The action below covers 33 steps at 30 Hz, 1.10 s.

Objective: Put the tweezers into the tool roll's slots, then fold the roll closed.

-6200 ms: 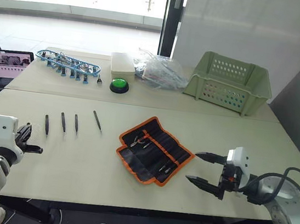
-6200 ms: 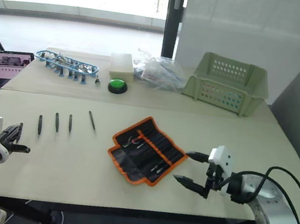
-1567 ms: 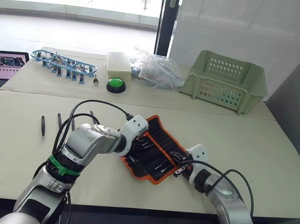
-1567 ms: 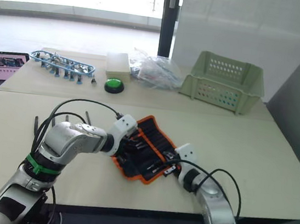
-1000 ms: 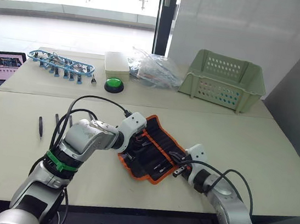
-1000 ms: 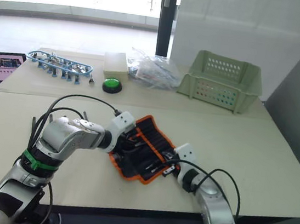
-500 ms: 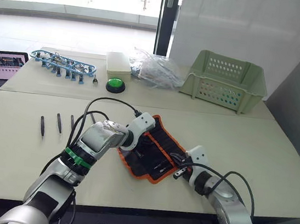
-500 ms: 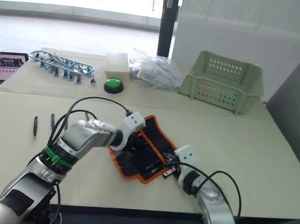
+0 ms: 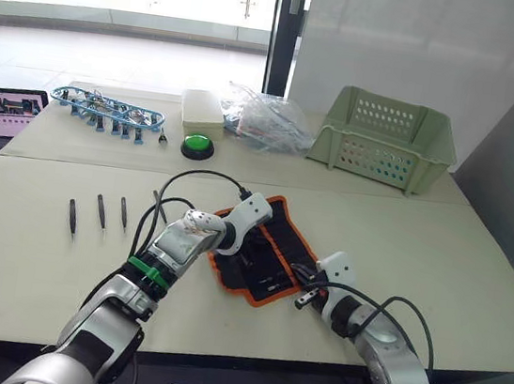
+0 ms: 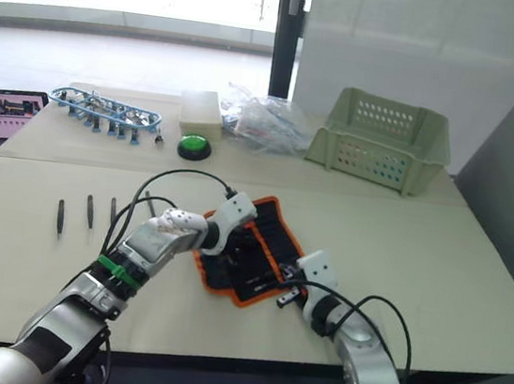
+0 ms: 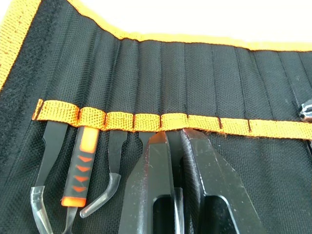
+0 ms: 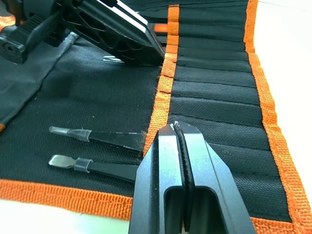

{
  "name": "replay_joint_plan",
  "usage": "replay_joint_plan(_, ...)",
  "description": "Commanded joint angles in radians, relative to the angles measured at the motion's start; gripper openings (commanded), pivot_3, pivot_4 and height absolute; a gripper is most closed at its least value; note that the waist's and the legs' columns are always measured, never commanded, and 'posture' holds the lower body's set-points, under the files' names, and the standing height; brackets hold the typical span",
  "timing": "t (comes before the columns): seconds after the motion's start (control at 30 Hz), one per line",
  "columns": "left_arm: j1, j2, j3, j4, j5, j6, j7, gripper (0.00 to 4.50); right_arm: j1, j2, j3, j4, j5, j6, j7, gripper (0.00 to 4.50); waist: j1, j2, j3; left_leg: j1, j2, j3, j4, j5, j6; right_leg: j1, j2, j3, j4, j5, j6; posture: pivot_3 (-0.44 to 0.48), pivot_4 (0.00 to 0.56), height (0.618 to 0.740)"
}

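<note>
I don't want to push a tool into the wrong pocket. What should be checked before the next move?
1. The tool roll is open on the table: ok.
2. The left gripper is lined up at the orange strip over the slots: ok.
3. The slots just to one side of it are free: ok.
4. The right gripper is shut, with its tip at the roll's strip; whether it pins the roll: cannot tell.
5. All tweezers stowed: not ok, four lie loose on the table.

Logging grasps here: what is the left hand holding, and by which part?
One tweezers, pinched by the left hand along its body, between the orange strip and its clear-capped tip.
</note>
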Motion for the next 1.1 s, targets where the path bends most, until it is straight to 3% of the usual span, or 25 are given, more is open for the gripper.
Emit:
replay_joint_plan(0.03,0.003,0.010,0.041,-0.018,0.023,-0.051,-0.008,0.00,0.025,0.008,0.042,-0.009,0.000,0.038,0.010,0.02,-0.001,0.000,0.000,0.000,0.000,0.000,0.000,0.000,0.000,0.000,0.000,0.000,0.000,0.000,0.000,0.000,0.150,0.725)
replay_joint_plan(0.07,0.005,0.016,0.047,-0.028,0.023,-0.049,-0.014,0.00,0.024,0.009,0.043,-0.009,0.000,0.039,0.009,0.02,-0.002,0.000,0.000,0.000,0.000,0.000,0.000,0.000,0.000,0.000,0.000,0.000,0.000,0.000,0.000,0.000,0.150,0.725)
replay_joint_plan(0.13,0.013,0.038,0.070,-0.075,0.005,-0.030,-0.044,0.92,0.021,0.013,0.044,-0.008,0.000,0.042,0.006,0.00,-0.006,0.000,0.000,0.000,0.000,0.000,0.000,0.000,0.000,-0.001,0.000,0.000,0.000,0.000,0.000,0.000,0.150,0.725)
replay_joint_plan(0.37,0.060,0.100,0.148,-0.254,-0.029,0.007,-0.087,3.21,0.016,0.021,0.046,0.002,-0.003,0.045,0.002,0.00,-0.008,0.000,0.000,0.000,0.001,0.000,-0.001,0.000,0.000,-0.001,0.001,0.000,0.001,0.000,0.000,0.000,0.150,0.725)
replay_joint_plan(0.5,0.166,0.190,0.332,-0.431,-0.135,0.053,-0.107,4.47,0.018,0.021,0.046,-0.003,-0.004,0.051,0.001,0.00,-0.016,0.000,0.000,0.000,0.001,0.000,-0.001,0.000,0.000,-0.001,0.001,0.000,0.001,0.000,0.000,0.000,0.150,0.725)
replay_joint_plan(0.67,0.408,0.346,0.527,-0.567,-0.168,0.071,-0.092,4.47,0.019,0.014,0.036,-0.009,0.000,0.052,0.002,0.00,-0.027,0.001,0.000,0.003,0.002,0.000,-0.003,0.000,0.000,-0.001,0.001,0.001,0.003,-0.001,-0.002,0.000,0.150,0.725)
replay_joint_plan(0.77,0.573,0.383,0.672,-0.660,-0.187,0.071,-0.060,4.47,0.025,0.003,0.026,-0.018,0.006,0.052,0.009,0.00,-0.024,0.000,0.000,0.002,0.002,0.000,-0.003,0.000,0.000,-0.001,0.000,0.000,0.003,-0.001,-0.002,0.000,0.150,0.725)
replay_joint_plan(0.93,0.859,0.312,0.981,-0.806,-0.232,0.062,0.045,4.47,0.013,-0.016,0.007,-0.007,0.011,0.046,0.023,0.00,-0.016,-0.001,0.000,0.002,0.002,0.001,-0.003,0.000,0.000,-0.001,-0.001,0.000,0.001,-0.001,-0.003,0.000,0.150,0.725)
replay_joint_plan(1.1,1.066,0.175,1.131,-0.897,-0.250,0.015,0.129,4.47,-0.001,-0.021,-0.001,0.013,0.016,0.041,0.033,0.00,-0.006,-0.002,-0.001,0.004,0.003,0.002,-0.003,0.000,0.000,0.000,-0.001,0.000,0.000,-0.002,-0.003,0.000,0.150,0.725)
